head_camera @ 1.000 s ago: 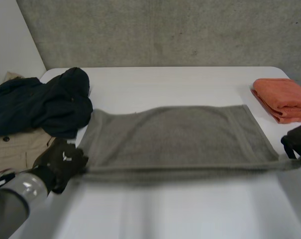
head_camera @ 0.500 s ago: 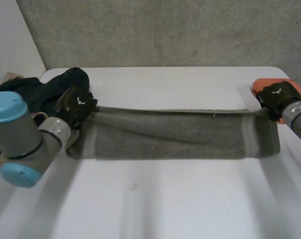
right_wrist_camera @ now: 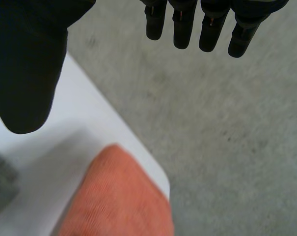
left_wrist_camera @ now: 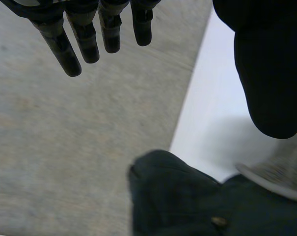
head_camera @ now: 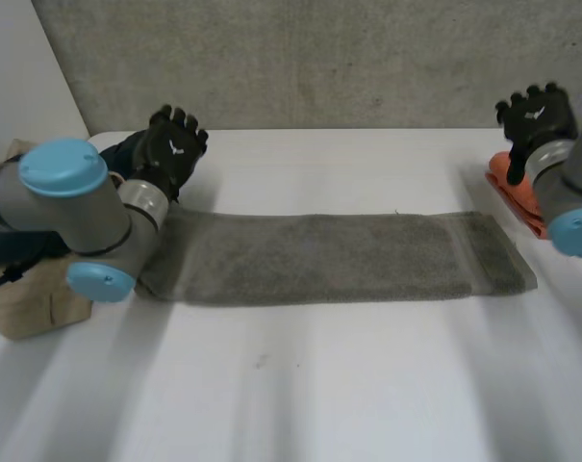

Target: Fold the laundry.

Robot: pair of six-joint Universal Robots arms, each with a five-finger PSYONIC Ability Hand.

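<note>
Grey towel (head_camera: pixel 339 258): flat on the white worktop (head_camera: pixel 319 395), folded into a long strip running left to right, about mid-depth.

Head view:
- Left hand (head_camera: pixel 170 146) is up off the worktop, just past the strip's far-left corner and clear of the towel.
- Right hand (head_camera: pixel 536 114) is raised at the far right, above the orange folded cloth (head_camera: pixel 508 188), well apart from the towel's right end.
- Beige cloth (head_camera: pixel 26 308) sits at the left edge, under the left arm.

Left wrist view: fingers (left_wrist_camera: pixel 65 49) are straight and slightly apart with the thumb out to the side, clamped on nothing. Below the palm is a dark garment (left_wrist_camera: pixel 177 196) with a small button on it, lying at the worktop's edge. The button can't be made out from the head view.

Right wrist view: fingers (right_wrist_camera: pixel 207 29) are straight and apart with the thumb off to the side, holding nothing. It gives the rounded folded end of the orange cloth, near the worktop's corner.

Surface: plain white and matte. Room: rough grey concrete wall (head_camera: pixel 348 58) behind the far edge, white panel (head_camera: pixel 21 77) at far left.
</note>
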